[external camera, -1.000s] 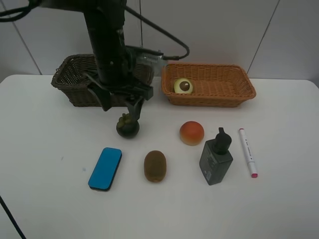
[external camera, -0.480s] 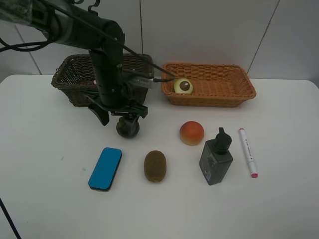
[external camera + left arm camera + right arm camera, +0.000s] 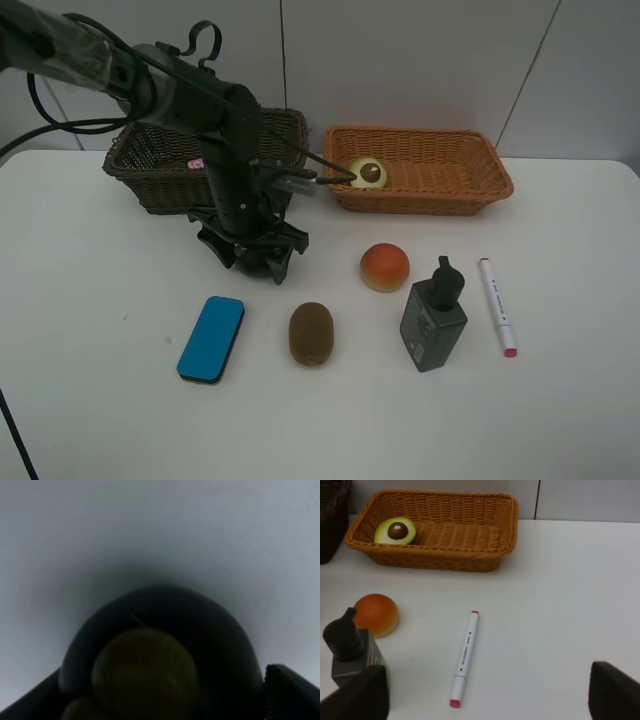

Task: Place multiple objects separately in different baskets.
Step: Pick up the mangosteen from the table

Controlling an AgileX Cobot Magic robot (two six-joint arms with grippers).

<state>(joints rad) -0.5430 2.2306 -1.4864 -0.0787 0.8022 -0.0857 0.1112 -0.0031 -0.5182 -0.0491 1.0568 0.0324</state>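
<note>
White tabletop (image 3: 560, 420) fills most of the scene, backed by a pale panelled wall (image 3: 420, 60). Across its far left side the black left arm (image 3: 225, 150) reaches down in front of the dark brown basket (image 3: 140, 175), the deeper of the two, where a bit of pink (image 3: 196, 163) shows inside. Just beside it, to the right, sits the light orange-tan basket (image 3: 440, 195), with the avocado half (image 3: 368, 172) at its left end, cut face up.

The left gripper (image 3: 255, 250) is low at the table, its jaws spread with one on each side of the dark mangosteen (image 3: 160, 650); whether the fingers press on it I cannot tell. The right gripper (image 3: 485, 694) is out of the overhead view; its own camera shows the jaws wide apart, with nothing between them.

Nearer the front lie the loose items, none touching another: the dark pump bottle (image 3: 433, 325), with the white marker (image 3: 497, 307) beside it on the right, the blue flat eraser (image 3: 211, 338) at the left, the brown kiwi (image 3: 311, 333) between eraser and bottle, and the orange-red peach (image 3: 385, 267) just behind the bottle's top.
</note>
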